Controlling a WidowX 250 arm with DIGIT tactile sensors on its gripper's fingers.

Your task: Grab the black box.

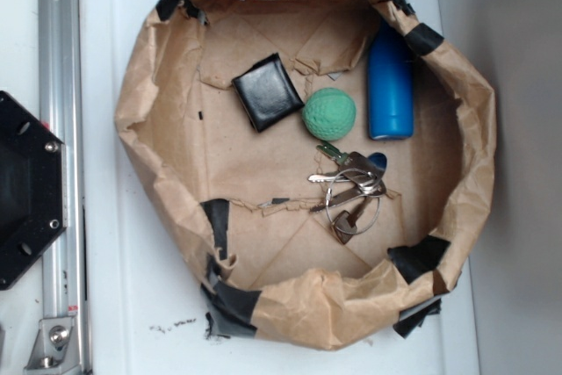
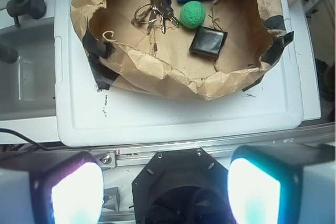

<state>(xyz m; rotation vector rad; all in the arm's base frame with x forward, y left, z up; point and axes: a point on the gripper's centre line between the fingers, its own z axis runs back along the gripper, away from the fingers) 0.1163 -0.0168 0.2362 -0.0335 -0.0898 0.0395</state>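
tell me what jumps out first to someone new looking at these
A crumpled brown paper nest, patched with black tape, fills the white lid. Inside it the green ball sits between the black box and a blue bottle, with keys just below. In the wrist view the gripper hangs open, well short of the nest.
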